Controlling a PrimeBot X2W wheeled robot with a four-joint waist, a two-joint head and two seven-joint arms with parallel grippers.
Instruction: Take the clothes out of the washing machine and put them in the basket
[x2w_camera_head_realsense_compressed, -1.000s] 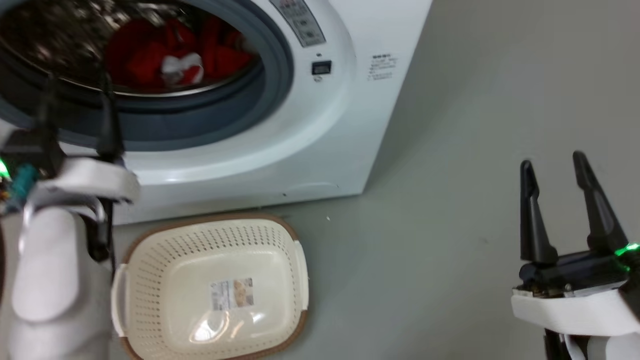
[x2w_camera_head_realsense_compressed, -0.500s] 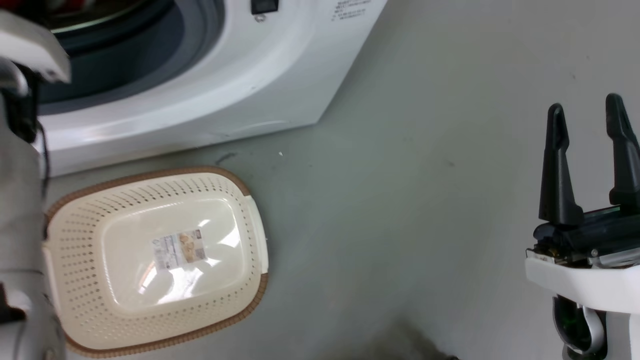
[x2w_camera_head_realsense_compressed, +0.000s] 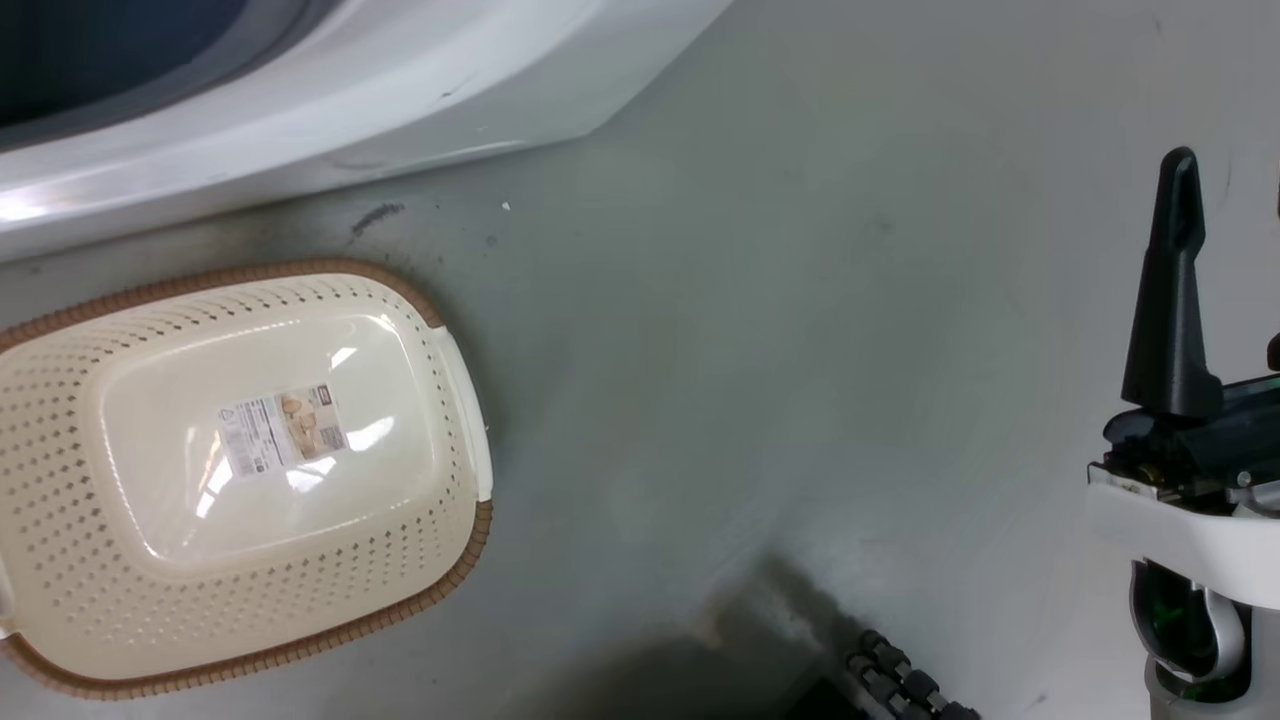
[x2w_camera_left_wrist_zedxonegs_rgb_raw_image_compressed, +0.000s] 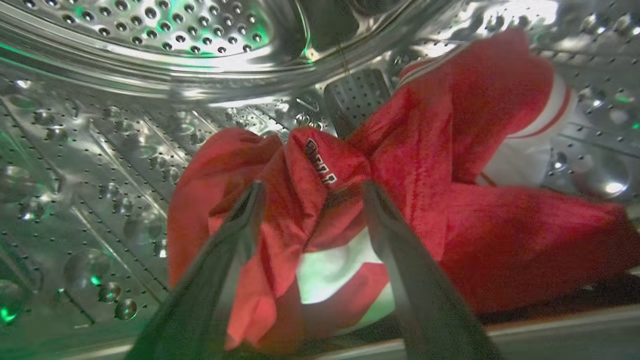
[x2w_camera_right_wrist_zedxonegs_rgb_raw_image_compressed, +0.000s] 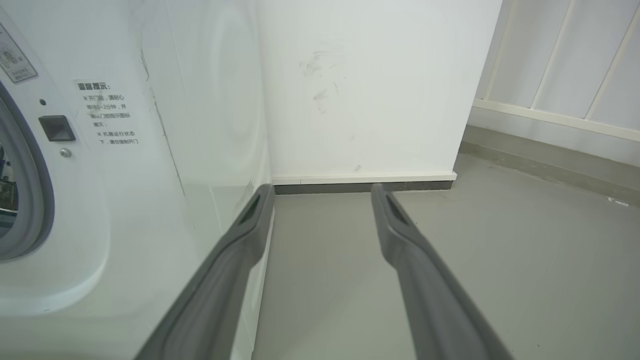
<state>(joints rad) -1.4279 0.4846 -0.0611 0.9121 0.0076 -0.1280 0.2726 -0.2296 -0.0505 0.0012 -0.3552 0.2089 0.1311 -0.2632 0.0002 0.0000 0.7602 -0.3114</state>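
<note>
Inside the perforated steel drum (x2w_camera_left_wrist_zedxonegs_rgb_raw_image_compressed: 150, 30) of the washing machine (x2w_camera_head_realsense_compressed: 300, 110) lies a heap of red clothes (x2w_camera_left_wrist_zedxonegs_rgb_raw_image_compressed: 415, 150) with white trim. My left gripper (x2w_camera_left_wrist_zedxonegs_rgb_raw_image_compressed: 311, 189) is open inside the drum. Its two fingers straddle a raised red fold that carries dark lettering, and I cannot tell whether they touch it. The cream basket (x2w_camera_head_realsense_compressed: 400, 560) sits on the floor just in front of the machine and holds nothing. My right gripper (x2w_camera_right_wrist_zedxonegs_rgb_raw_image_compressed: 321, 191) hangs open and holds nothing, beside the machine's right side. One of its fingers (x2w_camera_head_realsense_compressed: 1168, 300) stands at the right edge of the head view.
Grey floor (x2w_camera_head_realsense_compressed: 750, 350) stretches between the basket and my right arm. A dark ribbed part (x2w_camera_head_realsense_compressed: 900, 685) pokes in at the bottom edge. A white wall (x2w_camera_right_wrist_zedxonegs_rgb_raw_image_compressed: 360, 90) with a dark baseboard stands behind the machine. White slatted panelling (x2w_camera_right_wrist_zedxonegs_rgb_raw_image_compressed: 565, 65) runs to the right.
The head camera has tipped down, so the drum opening and my left arm have slid out of its picture. The basket keeps its place on the floor, and the right gripper has moved lower beside the machine.
</note>
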